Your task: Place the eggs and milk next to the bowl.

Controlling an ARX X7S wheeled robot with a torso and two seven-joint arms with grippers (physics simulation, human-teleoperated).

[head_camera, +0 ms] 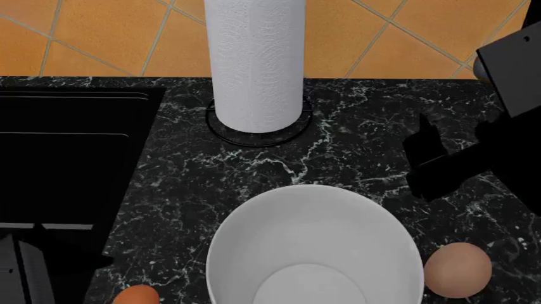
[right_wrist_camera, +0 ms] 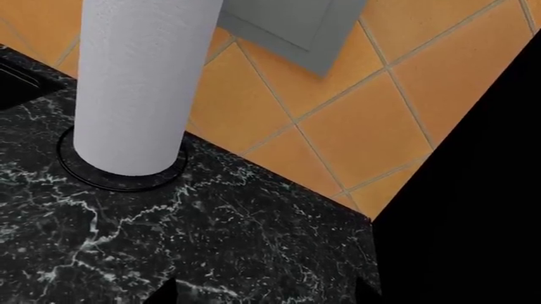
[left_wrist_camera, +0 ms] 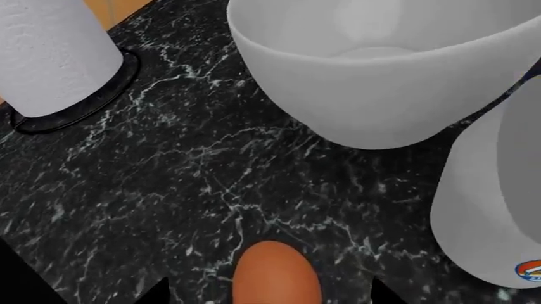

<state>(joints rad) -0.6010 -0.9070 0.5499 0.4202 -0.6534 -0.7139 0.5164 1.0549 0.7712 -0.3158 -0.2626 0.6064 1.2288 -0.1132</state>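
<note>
- Orange-brown egg (left_wrist_camera: 277,273) on the black marble counter (left_wrist_camera: 169,190), in front of the bowl (left_wrist_camera: 381,82) and apart from it in the left wrist view; in the head view cut by the lower edge, just off the bowl's left side.
- Pale pinkish-tan egg (head_camera: 457,269) on the counter, just beside the bowl's right rim.
- Milk (left_wrist_camera: 498,202) close beside the bowl in the left wrist view, only white body and a sliver of label showing; cap out of frame, and no bottle visible in the head view.
- Likely handling: eggs light, smooth, brittle and prone to rolling, so best pinched gently across the short middle; bottle light and stiff, best taken around the body.
- Both eggs and milk apparently near the bowl already.
- Left gripper (left_wrist_camera: 270,294): only dark finger tips at the frame edge, set wide apart to either side of the orange-brown egg, not touching it, nothing held.
- Right gripper (right_wrist_camera: 262,292): tips likewise spread, nothing between, hovering over bare counter near the paper towel roll (right_wrist_camera: 144,82).
- Hard to read: the black shape at the head view's right, presumably the right arm; the dark sink (head_camera: 68,158) interior featureless.
</note>
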